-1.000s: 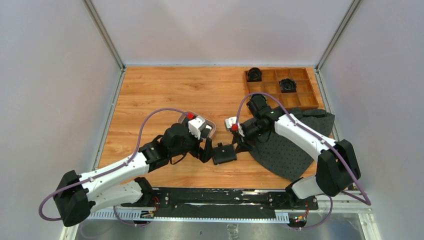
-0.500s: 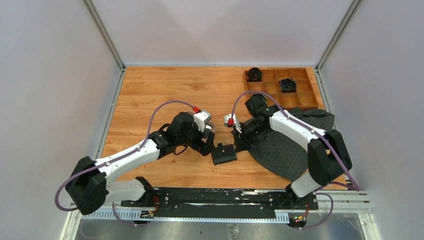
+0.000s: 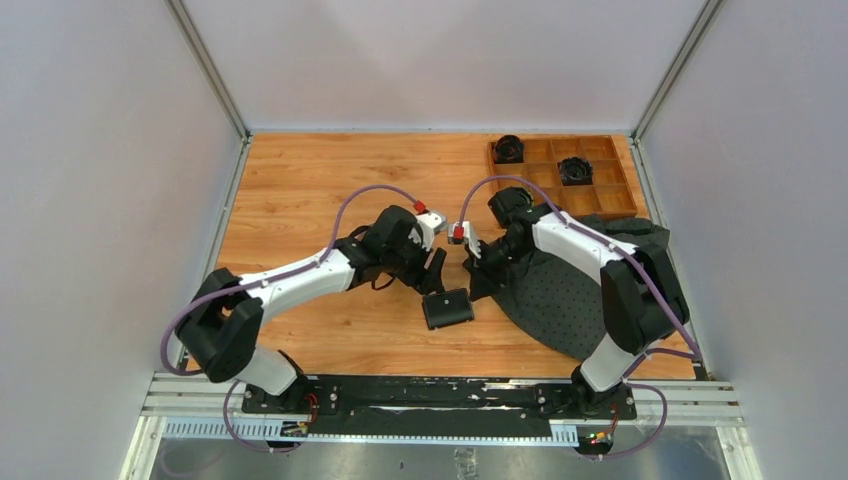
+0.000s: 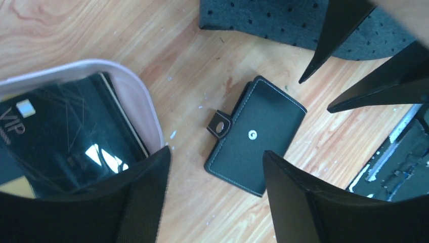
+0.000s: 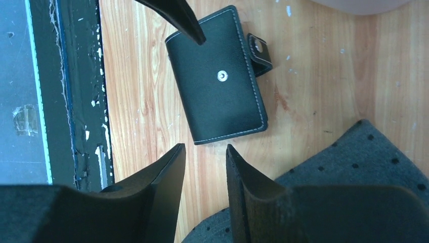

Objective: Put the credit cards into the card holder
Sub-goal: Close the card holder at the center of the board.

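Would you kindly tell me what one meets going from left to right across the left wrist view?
black credit card lying in the tray → pale rim of the tray → card holder, closed on the wood → right gripper, reaching in from the upper right.

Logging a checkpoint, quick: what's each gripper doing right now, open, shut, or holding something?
Left gripper: open wide, holding nothing.
Right gripper: open only narrowly, holding nothing.

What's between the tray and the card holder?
Nothing but bare table with pale flecks between the tray and the card holder; clear in the left wrist view.
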